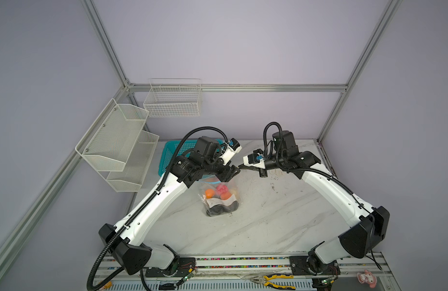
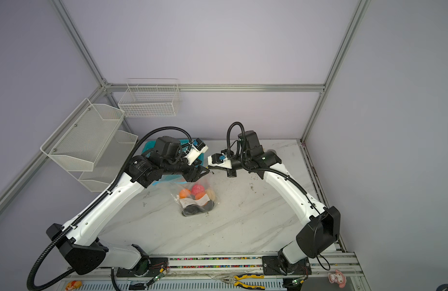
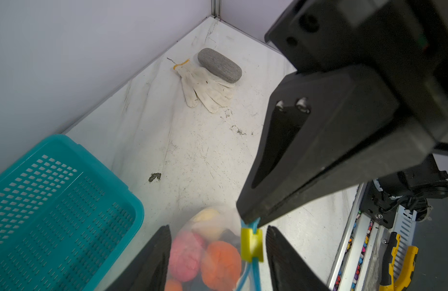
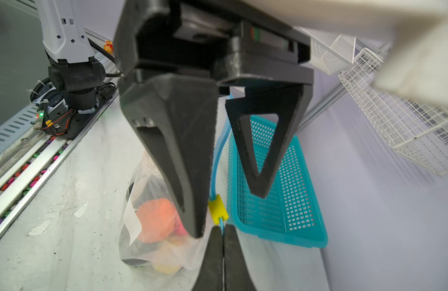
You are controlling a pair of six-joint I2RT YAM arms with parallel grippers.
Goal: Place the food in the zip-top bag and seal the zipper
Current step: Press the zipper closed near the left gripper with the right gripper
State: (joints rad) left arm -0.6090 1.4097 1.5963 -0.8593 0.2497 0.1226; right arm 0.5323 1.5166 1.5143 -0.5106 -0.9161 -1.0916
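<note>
Top views showed us the whole scene: in both, the zip-top bag (image 1: 219, 200) sat slumped on the marble table (image 1: 281, 226) near the teal basket (image 1: 167, 155). The food (image 1: 221, 189) was inside it. The left gripper (image 1: 233, 171) and right gripper (image 1: 240, 166) came nearly tip to tip above its mouth, but from up there we could not tell how either pair of jaws stood. Left wrist view answered that for the left gripper (image 3: 218, 228): its fingers (image 3: 286, 262) were spread to either side of the yellow slider (image 3: 252, 244), with a gap on both sides. The right gripper (image 3: 248, 219) pinched the end of the zipper (image 3: 254, 276) just beyond the slider. On the slider's far side the two blue tracks parted, so we judged the mouth unsealed. Right wrist view agreed: the right gripper (image 4: 222, 234) was pressed together on the blue zipper (image 4: 215, 171), and the slider (image 4: 218, 209) lay between the left gripper's spread fingers (image 4: 187, 176). We judged the film thin, limp and slippery, and the toy load light but enough to make the bag sag. We thought the film itself a poor place to grip. The stiffer strip and the small hard slider looked better, with the slider taken across its flat sides and the strip kept taut.
</note>
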